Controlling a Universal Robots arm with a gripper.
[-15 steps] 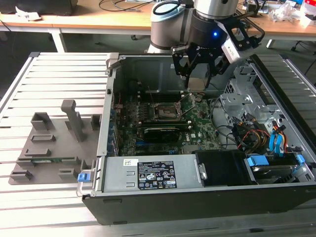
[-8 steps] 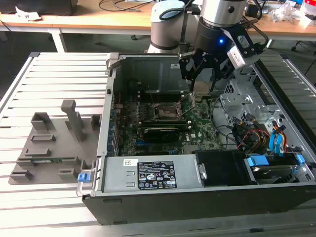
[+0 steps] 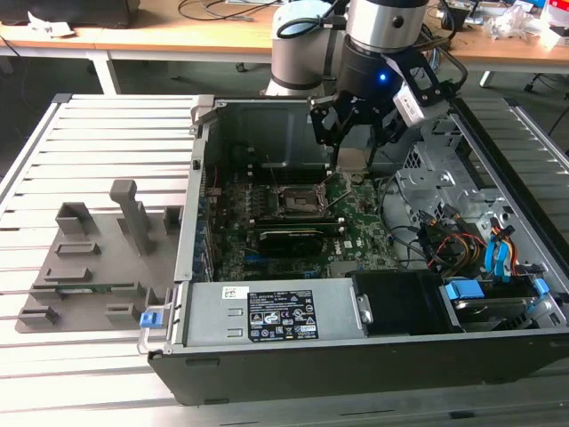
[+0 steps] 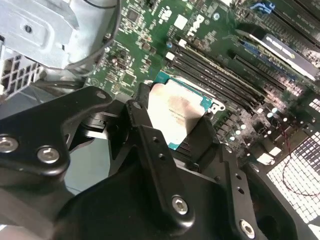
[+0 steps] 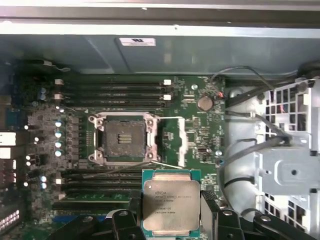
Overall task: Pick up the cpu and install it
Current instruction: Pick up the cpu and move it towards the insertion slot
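Note:
The cpu (image 5: 170, 207) is a small square chip with a pale metal top on a green edge, and my gripper (image 5: 171, 222) is shut on it from both sides. In the second wrist view the cpu (image 4: 172, 112) sits between black fingers (image 4: 145, 127) above the green motherboard. In the exterior view my gripper (image 3: 354, 142) hangs inside the open computer case (image 3: 267, 311), with the cpu (image 3: 352, 160) just below it. The empty black socket (image 5: 123, 137) with its metal frame lies beside the chip, towards the exterior view's left (image 3: 298, 200).
Memory slots (image 5: 115, 92) run along both sides of the socket. A black card (image 3: 298, 238) lies across the board nearer the front. A metal drive cage with cables (image 3: 444, 178) stands at the exterior view's right. A grey parts fixture (image 3: 89, 258) sits outside the case.

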